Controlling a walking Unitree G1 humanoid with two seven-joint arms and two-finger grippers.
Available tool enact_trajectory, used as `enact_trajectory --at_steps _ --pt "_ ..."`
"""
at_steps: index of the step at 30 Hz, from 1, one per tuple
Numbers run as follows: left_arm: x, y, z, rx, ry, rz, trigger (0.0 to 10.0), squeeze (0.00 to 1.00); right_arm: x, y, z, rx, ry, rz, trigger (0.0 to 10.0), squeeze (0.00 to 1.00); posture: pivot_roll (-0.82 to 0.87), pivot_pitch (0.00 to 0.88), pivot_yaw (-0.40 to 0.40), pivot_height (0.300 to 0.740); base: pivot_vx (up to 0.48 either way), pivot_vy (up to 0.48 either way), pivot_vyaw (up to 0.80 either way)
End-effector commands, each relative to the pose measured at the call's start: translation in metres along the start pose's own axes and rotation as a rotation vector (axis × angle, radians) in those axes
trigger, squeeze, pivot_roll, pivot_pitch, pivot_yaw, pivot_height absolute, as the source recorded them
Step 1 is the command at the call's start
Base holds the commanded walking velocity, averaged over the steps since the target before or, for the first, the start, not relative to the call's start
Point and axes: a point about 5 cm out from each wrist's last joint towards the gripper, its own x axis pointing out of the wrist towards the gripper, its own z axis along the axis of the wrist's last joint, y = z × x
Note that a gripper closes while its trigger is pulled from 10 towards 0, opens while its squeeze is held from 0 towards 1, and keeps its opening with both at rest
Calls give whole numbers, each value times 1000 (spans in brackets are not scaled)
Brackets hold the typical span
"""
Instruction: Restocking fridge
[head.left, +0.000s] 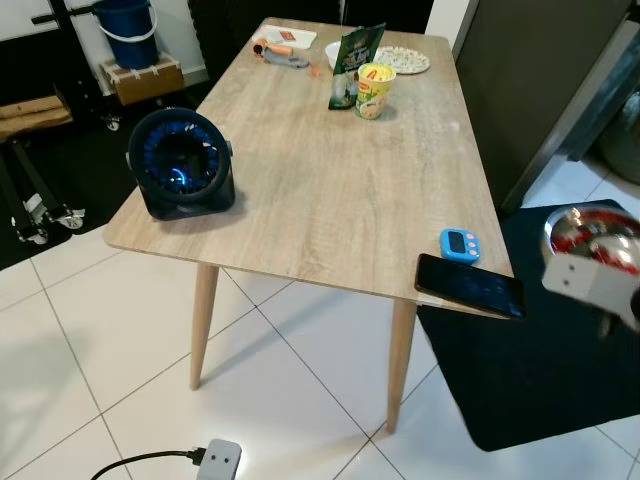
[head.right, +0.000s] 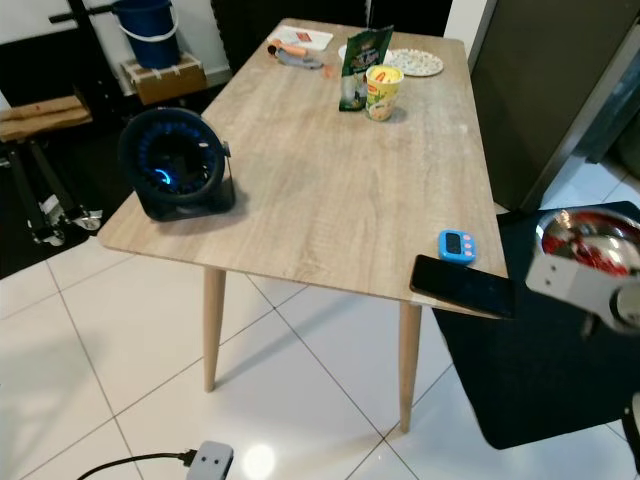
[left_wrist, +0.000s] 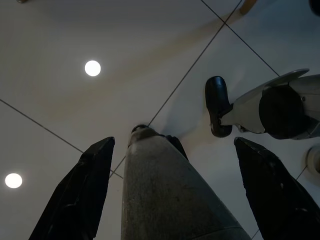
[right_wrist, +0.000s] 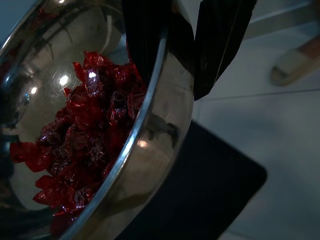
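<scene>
The right gripper (right_wrist: 182, 47) pinches the rim of a steel bowl (right_wrist: 150, 150), one finger inside the wall and one outside, pressed onto the metal. Red wrapped candies (right_wrist: 85, 145) lie heaped in the bowl, just below the inner finger. In the head views the bowl (head.left: 590, 235) hangs at the robot's right, over a dark mat (head.left: 540, 380) on the white tile floor (head.left: 90, 350), off the near right corner of a wooden table (head.left: 330, 180). Nearest the bowl on that table lie a black phone (head.left: 470, 286) at the edge and, just beyond it, a small blue timer (head.left: 459, 244). Farther off, across the table from the gripper, stands a round dark fan (head.left: 182, 163); at the far end are a yellow cup (head.left: 375, 90) and a green bag (head.left: 355, 64), side by side. The left gripper (left_wrist: 180, 190) hangs low with its fingers (left_wrist: 80, 195) spread wide, pointing at the floor beside the robot's foot (left_wrist: 218, 106).
</scene>
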Motion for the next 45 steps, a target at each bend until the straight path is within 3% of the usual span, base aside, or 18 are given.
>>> enact_trajectory --at_steps 1,4,7,12,14,16,17,18,19,20,23,27,28,29,30,31,38,45 --pt "-12 -10 -49 -42 200 -27 10000 0 3 14 -15 61 24 0 0 0 -25 87 -51 740 0 0 0" --pt "-12 -9 -49 -33 201 -28 10000 0 13 48 -28 111 44 51 0 0 -18 88 -42 740 0 0 0" --pt "-12 -8 -49 -31 202 -27 10000 0 16 58 -31 126 48 61 0 0 -18 88 -42 740 0 0 0" --pt "-12 -1 -46 -28 196 -12 10000 0 35 126 -35 270 61 46 0 0 -12 78 -36 740 0 0 0" --pt "-12 -1 -46 -28 196 -12 10000 0 35 126 -35 270 61 46 0 0 -12 78 -36 740 0 0 0" --pt "-12 -1 -44 -31 193 -11 10000 0 37 143 -35 293 72 52 0 0 -10 76 -37 740 0 0 0" --pt "-12 0 -43 -33 189 -10 10000 0 39 162 -37 326 85 63 0 0 -11 75 -36 740 0 0 0" --pt "-12 0 -43 -33 189 -10 10000 0 39 162 -37 326 85 63 0 0 -11 75 -36 740 0 0 0" --pt "-11 0 -42 -34 187 -9 10000 0 40 188 -39 354 110 85 0 0 -6 66 -35 740 0 0 0" --pt "-11 0 -42 -34 187 -9 10000 0 40 188 -39 354 110 85 0 0 -6 66 -35 740 0 0 0" --pt "-11 1 -41 -33 185 -7 10000 0 37 226 -42 397 158 107 0 0 -9 58 -27 740 0 0 0" --pt "-11 2 -41 -26 190 -8 10000 0 34 246 -44 422 197 109 0 0 -15 52 -24 740 0 0 0" --pt "-11 2 -41 -24 191 -8 10000 0 33 252 -45 424 211 109 2235 0 -18 46 -25 740 0 0 0" --pt "-11 2 -41 -23 192 -8 10000 0 32 257 -46 427 227 105 8078 0 -18 46 -25 740 0 0 0" --pt "-11 2 -41 -23 192 -8 10000 0 32 257 -46 427 227 105 8078 0 -18 46 -25 740 0 0 0" --pt "-11 2 -40 -23 191 -8 10000 0 30 268 -48 452 259 100 10000 0 -20 39 -27 740 0 0 0" --pt "-8 -2 -36 -23 182 -13 10000 0 25 296 -44 572 301 146 10000 0 -26 20 -28 740 0 0 0" --pt "-6 -4 -31 -24 171 -16 10000 0 23 312 -37 589 302 172 10000 0 -26 14 -25 740 0 0 0"
